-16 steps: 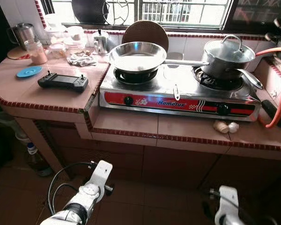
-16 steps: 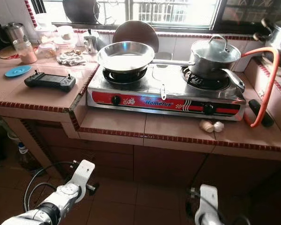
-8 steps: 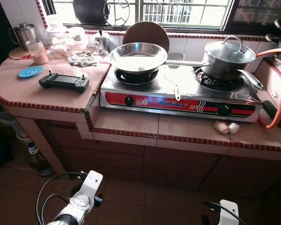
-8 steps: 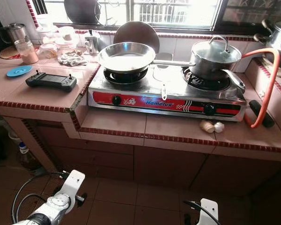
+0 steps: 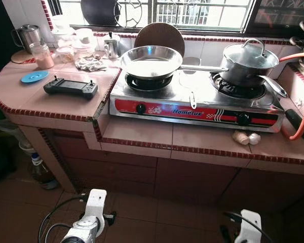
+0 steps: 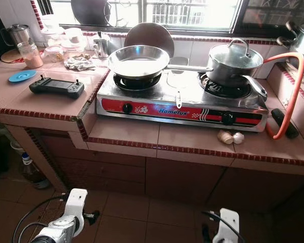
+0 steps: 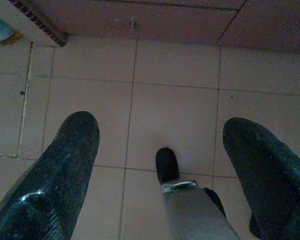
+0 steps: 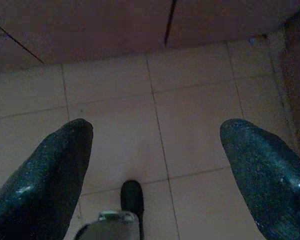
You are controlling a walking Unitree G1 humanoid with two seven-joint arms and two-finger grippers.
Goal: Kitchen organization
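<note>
Steel frying pan [image 5: 150, 59], shiny and empty, on left burner of two-burner gas stove [image 5: 192, 104] along counter's back edge. Left gripper [image 7: 160, 150] and right gripper [image 8: 155, 150] low over floor tiles, jaws apart.

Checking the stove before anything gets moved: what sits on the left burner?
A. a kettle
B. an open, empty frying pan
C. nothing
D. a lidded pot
B: the frying pan rests lidless and empty on the left burner of the stove, while the lidded pot occupies the right burner.
</note>
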